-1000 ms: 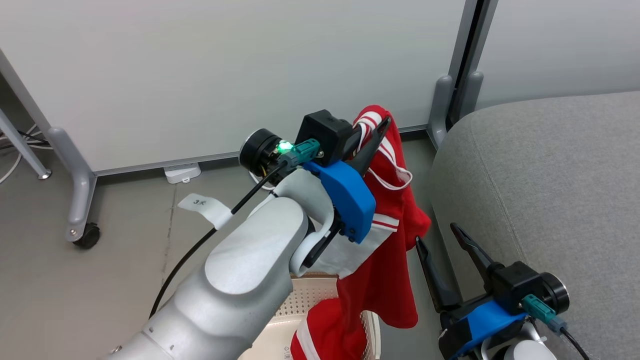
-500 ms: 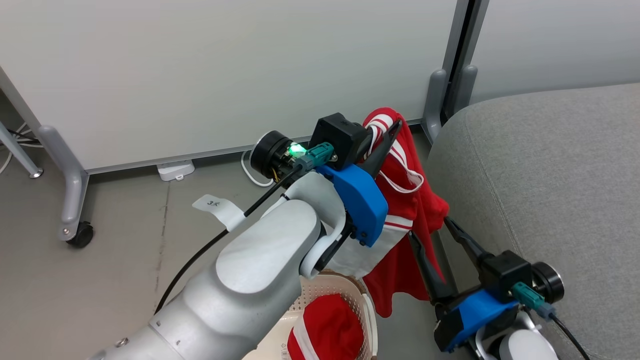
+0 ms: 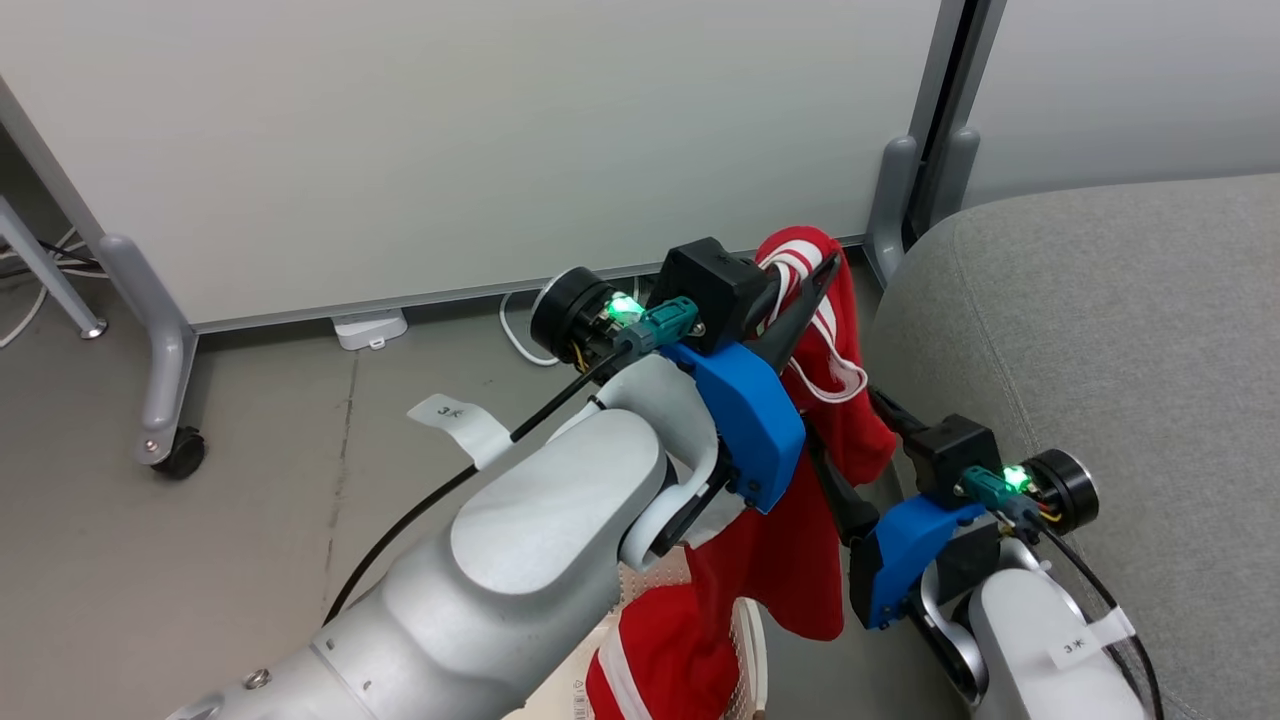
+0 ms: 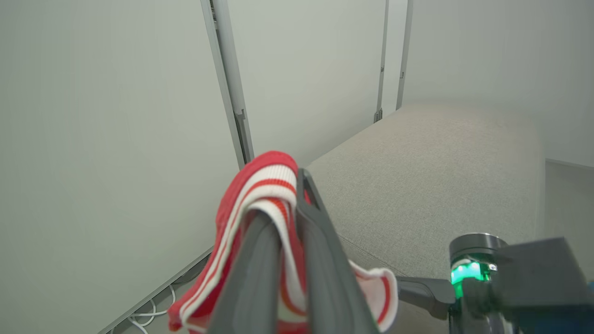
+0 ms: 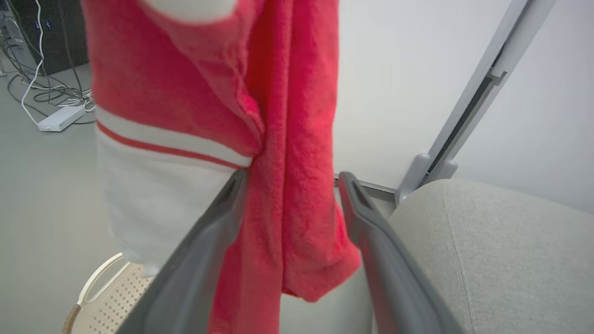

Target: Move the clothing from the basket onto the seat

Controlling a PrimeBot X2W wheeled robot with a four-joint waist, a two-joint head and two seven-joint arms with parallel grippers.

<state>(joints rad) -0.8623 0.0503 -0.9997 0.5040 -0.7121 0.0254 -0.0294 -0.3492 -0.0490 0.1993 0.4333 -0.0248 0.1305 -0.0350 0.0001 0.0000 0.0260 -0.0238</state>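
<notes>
My left gripper point(image 3: 812, 272) is shut on the striped hem of a red garment point(image 3: 800, 540), which hangs from it above the floor next to the seat point(image 3: 1100, 340). In the left wrist view the fingers point(image 4: 320, 241) pinch the red-and-white band point(image 4: 260, 181). My right gripper point(image 3: 850, 432) is open, its fingers on either side of the hanging cloth. The right wrist view shows the red fabric point(image 5: 287, 139) between the two fingers point(image 5: 371, 232). The basket point(image 3: 748, 640) stands at the bottom edge, with more red cloth point(image 3: 650, 660) at it; I cannot tell whether that is a second garment.
White partition panels on grey posts stand behind, with a caster foot point(image 3: 175, 455) at the left. A white power strip point(image 3: 368, 328) and cables lie on the floor by the wall. The sofa cushion's rounded edge point(image 5: 464, 241) is just right of my right gripper.
My right gripper has moved left until its open fingers straddle the hanging garment. The left gripper has carried the garment a little toward the seat. The camera shifted slightly.
</notes>
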